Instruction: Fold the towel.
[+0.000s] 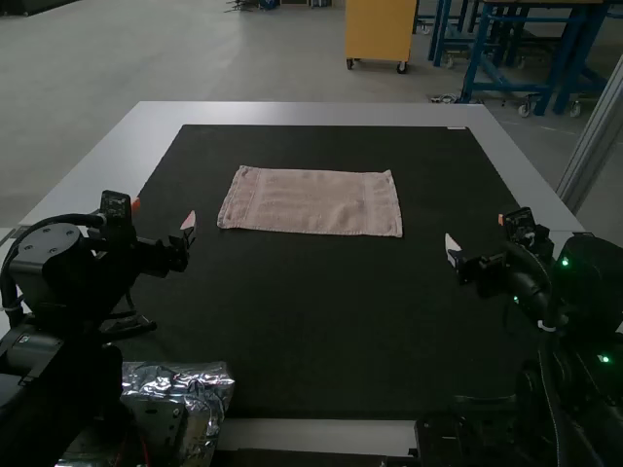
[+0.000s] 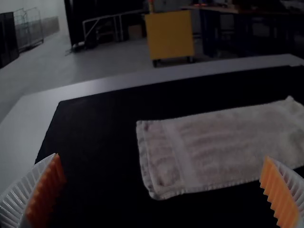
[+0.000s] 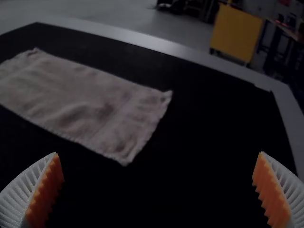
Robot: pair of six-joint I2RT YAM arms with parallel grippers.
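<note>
I'm black-bodied: a grey round cap (image 1: 51, 243) and looping black cable (image 1: 8, 280) on my left arm (image 1: 73, 292), green lights (image 1: 604, 359) on my right arm (image 1: 592, 277), ribbed white fingers (image 2: 13, 204), toothed orange pads (image 2: 47, 192).

L arm (image 1: 58, 282) and R arm (image 1: 589, 282) stand on opp. sides, well apart, each w/ its gripper extended fwd. L gripper (image 1: 163, 214) spreads its white ribbed fingers (image 2: 16, 199) wide, orange pads (image 2: 47, 185) facing; R gripper (image 1: 477, 232), ditto, w/ fingers wide apart.
</note>
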